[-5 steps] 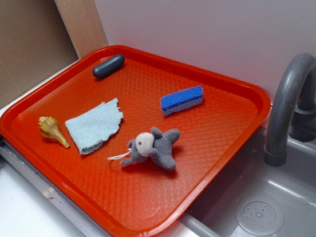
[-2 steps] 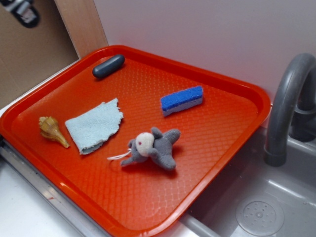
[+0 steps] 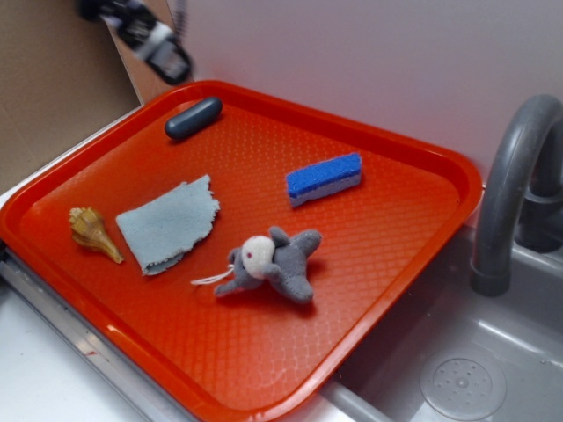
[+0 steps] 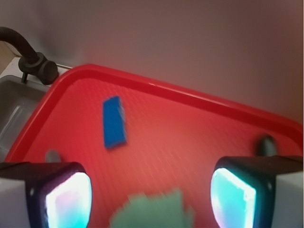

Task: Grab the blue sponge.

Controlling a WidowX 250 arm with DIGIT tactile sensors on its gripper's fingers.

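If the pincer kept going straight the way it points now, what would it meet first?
Probably the pale cloth, which sits low between the open pincer fingers in the wrist view, with the blue sponge further ahead and left. Depth is blurred, so bare tray could come first.

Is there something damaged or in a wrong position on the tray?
Only the cloth looks worn: its edges are ragged, as if torn. The sponge, toy, shell and grey capsule lie flat and intact.

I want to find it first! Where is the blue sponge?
In the exterior view the blue sponge lies on the red tray, toward its far right side, just behind the grey plush toy.
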